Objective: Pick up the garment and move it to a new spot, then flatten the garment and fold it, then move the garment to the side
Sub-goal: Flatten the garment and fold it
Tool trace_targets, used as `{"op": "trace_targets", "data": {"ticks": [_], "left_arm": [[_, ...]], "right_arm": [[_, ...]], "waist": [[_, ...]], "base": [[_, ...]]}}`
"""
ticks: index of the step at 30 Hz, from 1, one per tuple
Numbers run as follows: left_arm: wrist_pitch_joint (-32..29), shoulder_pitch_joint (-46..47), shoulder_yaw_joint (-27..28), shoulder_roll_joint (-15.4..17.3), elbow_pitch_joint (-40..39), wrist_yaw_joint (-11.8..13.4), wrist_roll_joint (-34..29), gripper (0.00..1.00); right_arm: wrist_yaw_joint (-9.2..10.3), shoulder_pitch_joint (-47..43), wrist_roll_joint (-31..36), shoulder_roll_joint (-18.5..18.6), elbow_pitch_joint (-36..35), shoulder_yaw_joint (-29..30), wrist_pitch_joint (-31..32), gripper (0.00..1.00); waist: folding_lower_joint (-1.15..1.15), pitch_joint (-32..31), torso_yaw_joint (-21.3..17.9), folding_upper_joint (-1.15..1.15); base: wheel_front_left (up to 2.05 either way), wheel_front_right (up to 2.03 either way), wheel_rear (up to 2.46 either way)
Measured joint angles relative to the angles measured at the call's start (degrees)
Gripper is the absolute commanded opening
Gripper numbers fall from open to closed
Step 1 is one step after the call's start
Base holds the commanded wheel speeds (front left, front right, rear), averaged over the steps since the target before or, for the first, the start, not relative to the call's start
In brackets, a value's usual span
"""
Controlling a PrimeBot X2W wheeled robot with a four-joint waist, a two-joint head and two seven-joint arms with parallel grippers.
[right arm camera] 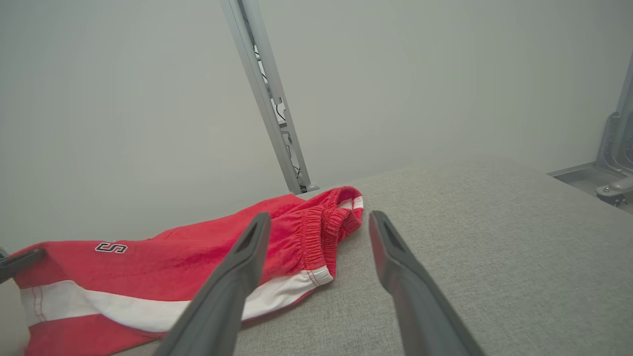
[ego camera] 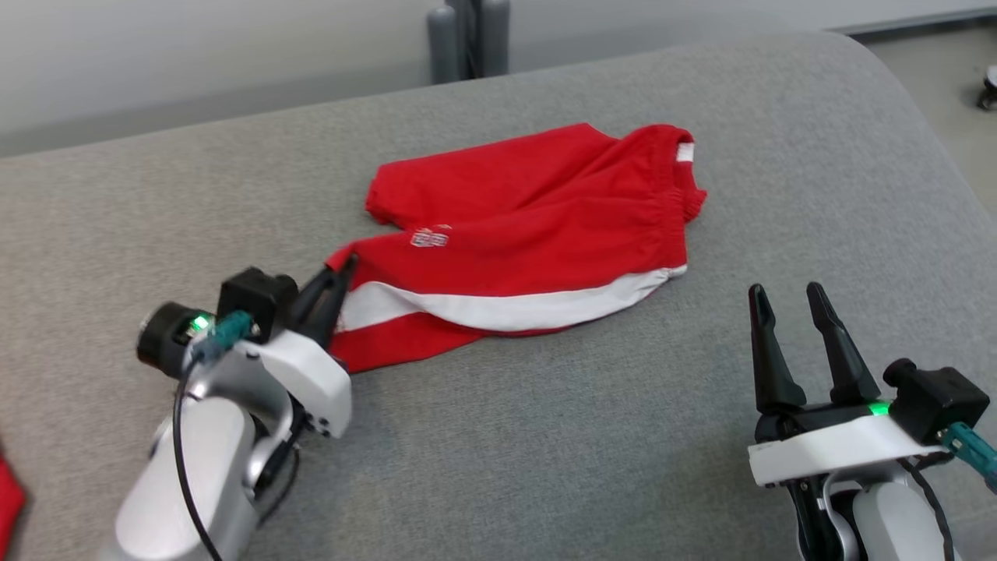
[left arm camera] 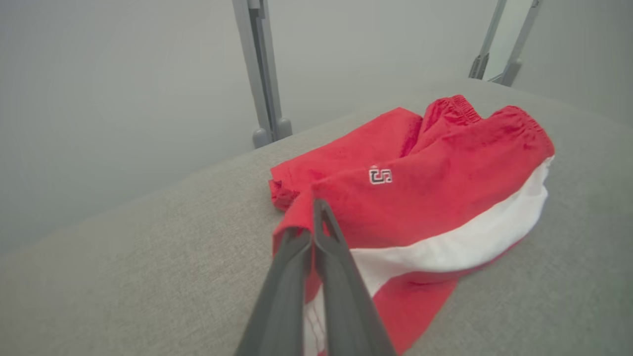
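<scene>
Left: left tool, fingers pressed together, pinching the leg-hem corner of the red shorts. Centre: the shorts lie on the gray cloth-covered table, mostly flat. The legs point left and the gathered waistband right. A white stripe runs along the near edge, and a small white logo faces up. Right: right tool spread wide, holding nothing, near the waistband end but clear of the cloth.
</scene>
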State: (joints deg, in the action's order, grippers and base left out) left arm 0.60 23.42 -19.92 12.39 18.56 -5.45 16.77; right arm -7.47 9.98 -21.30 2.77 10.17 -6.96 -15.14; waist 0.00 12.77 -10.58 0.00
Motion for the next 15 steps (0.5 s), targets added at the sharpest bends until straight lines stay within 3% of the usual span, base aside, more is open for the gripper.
{"op": "trace_targets", "data": {"ticks": [7, 8, 9, 10, 15], "left_arm": [[-3.5, 8.6, -0.1, 1.0, 15.2, 2.9, -2.7, 0.00], [-3.6, 9.2, -0.2, 1.0, 16.9, 3.2, -2.8, 0.39], [-3.6, 9.6, -0.5, 0.9, 18.4, 3.6, -3.3, 0.96], [-3.0, 10.0, -0.5, 0.8, 19.6, 4.2, -3.6, 1.00], [1.6, 11.9, -0.5, -0.9, 23.4, 5.0, -3.6, 1.00]], "right_arm": [[0.00, 1.4, -1.5, 0.0, -0.5, -0.6, 0.0, 1.00], [0.00, 1.4, -1.6, 0.0, -0.5, -0.6, 0.0, 1.00], [0.00, 1.4, -1.7, 0.0, -0.5, -0.5, 0.0, 1.00], [0.00, 1.4, -1.8, 0.0, -0.6, -0.5, 0.0, 1.00], [0.00, 1.6, -1.7, 0.0, -0.7, 0.8, 0.0, 1.00]], "waist": [[0.00, 3.8, -3.9, 0.00], [0.00, 4.2, -4.2, 0.00], [0.00, 4.5, -4.5, 0.00], [0.00, 4.8, -4.6, 0.00], [0.00, 4.9, -3.9, 0.00]], "base": [[0.00, 0.00, 0.00], [0.00, 0.00, 0.00], [0.00, 0.00, 0.00], [0.00, 0.00, 0.00], [0.00, 0.00, 0.00]]}}
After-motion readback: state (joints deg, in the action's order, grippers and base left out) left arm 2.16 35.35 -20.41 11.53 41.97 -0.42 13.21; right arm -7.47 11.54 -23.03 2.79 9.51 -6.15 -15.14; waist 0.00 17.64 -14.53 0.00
